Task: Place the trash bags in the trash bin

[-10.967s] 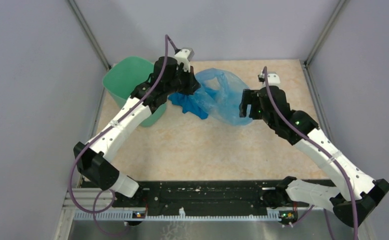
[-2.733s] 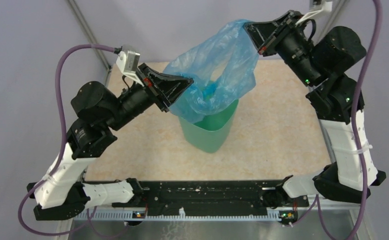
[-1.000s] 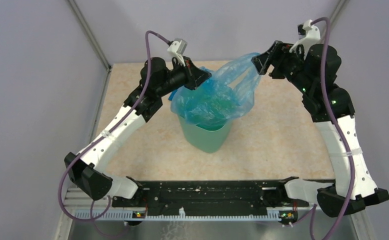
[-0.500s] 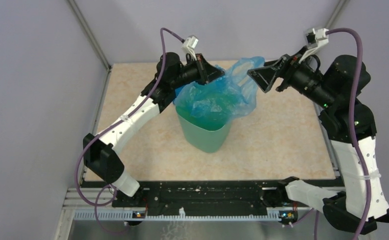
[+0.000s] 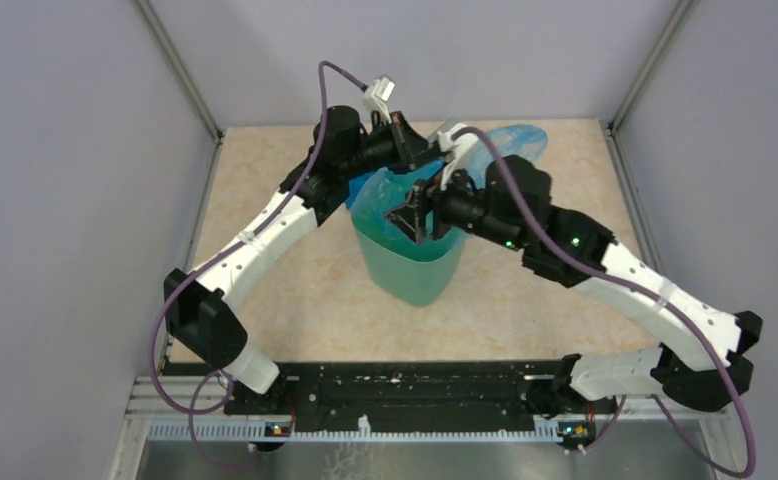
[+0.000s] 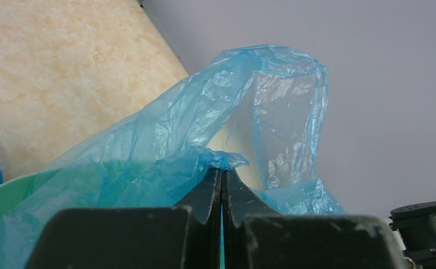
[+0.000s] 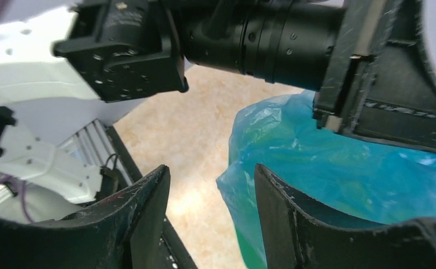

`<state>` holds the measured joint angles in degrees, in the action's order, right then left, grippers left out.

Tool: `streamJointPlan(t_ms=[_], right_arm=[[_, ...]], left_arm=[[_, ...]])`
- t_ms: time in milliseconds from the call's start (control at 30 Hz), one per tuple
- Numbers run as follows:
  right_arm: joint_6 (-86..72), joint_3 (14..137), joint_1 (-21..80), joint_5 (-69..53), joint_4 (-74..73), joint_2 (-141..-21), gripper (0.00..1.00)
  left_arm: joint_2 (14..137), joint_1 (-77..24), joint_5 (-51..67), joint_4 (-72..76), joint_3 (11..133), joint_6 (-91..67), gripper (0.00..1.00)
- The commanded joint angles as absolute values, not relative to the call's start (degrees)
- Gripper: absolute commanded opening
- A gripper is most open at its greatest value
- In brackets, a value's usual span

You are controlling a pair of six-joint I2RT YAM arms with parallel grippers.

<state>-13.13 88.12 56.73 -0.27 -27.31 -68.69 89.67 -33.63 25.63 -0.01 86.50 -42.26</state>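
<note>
My left jaws are pressed fully together, and a twisted fold of the trash bag (image 6: 193, 129) is pinched at their tips. In the left wrist view the two black fingers (image 6: 207, 196) meet with no gap, and the thin blue film bunches just above the point where they close. From that pinch the film rises in a tall, crinkled loop against the grey wall, then falls away on both sides.

My right jaws stand apart with nothing between them. Their two curved fingers (image 7: 148, 207) frame a strip of bare tabletop (image 7: 204, 129), and the bag's (image 7: 316, 162) puckered edge lies beyond them, just inside the right-hand finger; I cannot tell whether it touches that edge. Right above the bag, the right wrist view shows the black body of my left wrist (image 7: 260, 33).

From above, the right jaws hang over the mouth of the trash bin (image 5: 410, 275), and the left ones sit at its far rim. The trash bag (image 5: 385, 200) lies mostly inside the bin, its blue showing green where it lines the walls. One flap stands up behind my right arm (image 5: 605, 270). The bin stands upright near the middle of the tabletop (image 5: 295, 290), between my two arms.
</note>
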Motion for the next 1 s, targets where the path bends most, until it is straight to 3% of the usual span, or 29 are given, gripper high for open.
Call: streamJointPlan(t_ms=[0, 300, 533, 800, 967], right_arm=[[-9.4, 85.1, 61.5, 13.0, -19.1, -72.2, 0.56], [-8.9, 76.5, 62.5, 28.3, -20.2, -77.5, 0.53], [-9.5, 77.6, 62.6, 28.5, -22.4, -75.8, 0.53], [-9.9, 85.2, 62.6, 11.7, -27.9, -76.2, 0.76], [-10.8, 90.2, 62.7, 4.8, -30.6, -75.1, 0.82]], left_arm=[[85.5, -32.2, 25.7, -1.8, 87.4, -43.2, 0.00], [83.5, -29.4, 27.5, -3.8, 86.9, -42.8, 0.00], [80.9, -26.8, 28.0, -6.2, 84.1, -41.4, 0.00], [76.1, -23.8, 29.2, -9.5, 79.5, -39.2, 0.00], [74.1, -22.8, 29.4, -10.9, 77.4, -38.1, 0.00]])
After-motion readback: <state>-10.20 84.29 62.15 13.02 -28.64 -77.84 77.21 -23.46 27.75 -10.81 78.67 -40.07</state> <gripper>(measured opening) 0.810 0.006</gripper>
